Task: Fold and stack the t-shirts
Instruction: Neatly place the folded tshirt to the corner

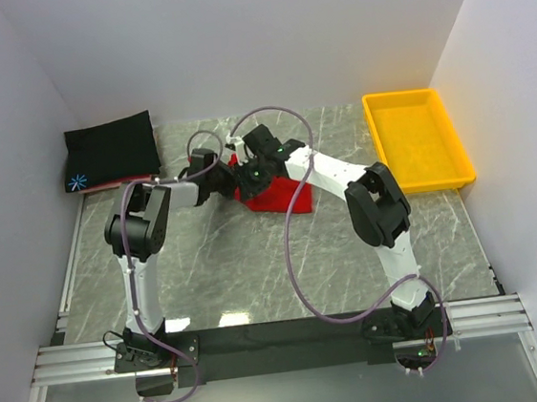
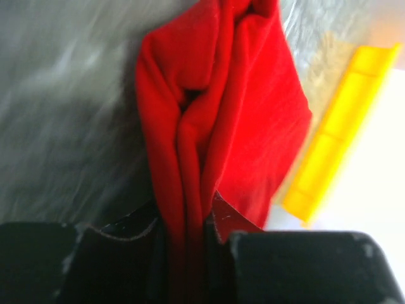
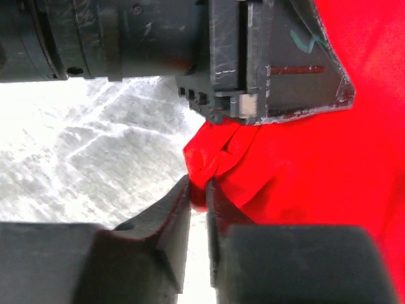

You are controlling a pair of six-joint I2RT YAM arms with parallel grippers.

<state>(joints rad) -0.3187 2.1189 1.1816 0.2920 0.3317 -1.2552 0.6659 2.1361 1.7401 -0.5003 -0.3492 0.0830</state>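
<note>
Three soft cloth t-shirts are in view: one crumpled bright red t-shirt (image 1: 283, 199), one folded black t-shirt (image 1: 111, 148) and one pale pink t-shirt (image 1: 104, 188), seen only as an edge. There is one yellow plastic tray (image 1: 418, 142) and one grey marbled surface (image 1: 237, 262). There are two arms, the left arm (image 1: 136, 224) and the right arm (image 1: 376, 204). There are two grippers, the left gripper (image 2: 186, 221) and the right gripper (image 3: 198, 187).

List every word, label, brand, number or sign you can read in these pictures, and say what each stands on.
No words, brands or numbers: none can be read in any view.
Blue-white starburst sign, no lettering: on the folded black t-shirt.
Teal scrawl on a finger of the left claw, right wrist view: too blurred to read.
Red t-shirt, yellow tray: no print seen.
</note>
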